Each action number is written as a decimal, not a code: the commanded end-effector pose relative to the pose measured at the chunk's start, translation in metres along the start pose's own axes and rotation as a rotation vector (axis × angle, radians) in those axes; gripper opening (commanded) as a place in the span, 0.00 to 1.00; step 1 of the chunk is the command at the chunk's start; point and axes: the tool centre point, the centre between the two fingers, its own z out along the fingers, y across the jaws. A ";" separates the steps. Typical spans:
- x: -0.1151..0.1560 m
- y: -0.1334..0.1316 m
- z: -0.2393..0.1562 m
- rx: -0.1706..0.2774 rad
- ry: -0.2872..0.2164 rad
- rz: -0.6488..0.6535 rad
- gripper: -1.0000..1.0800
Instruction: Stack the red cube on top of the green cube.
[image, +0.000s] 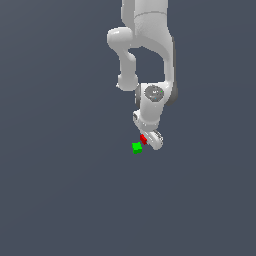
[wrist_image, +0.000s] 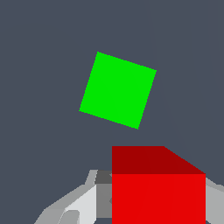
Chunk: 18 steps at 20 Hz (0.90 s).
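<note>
The red cube (image: 143, 138) sits between the fingers of my gripper (image: 146, 140), which is shut on it and holds it above the floor. In the wrist view the red cube (wrist_image: 157, 188) fills the space between the grey fingers (wrist_image: 78, 203). The green cube (image: 137, 147) lies on the dark grey floor, just beside and below the red cube toward the exterior view's left. In the wrist view the green cube (wrist_image: 118, 90) lies flat, rotated a little, apart from the red cube.
The white arm (image: 150, 45) comes down from the top of the exterior view. The dark grey floor (image: 60, 190) spreads around the cubes with no other objects in view.
</note>
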 end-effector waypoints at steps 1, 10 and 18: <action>0.000 0.000 -0.015 0.001 0.000 0.000 0.00; 0.000 0.000 -0.067 0.001 0.001 0.000 0.00; 0.001 -0.001 -0.075 0.001 0.001 0.000 0.00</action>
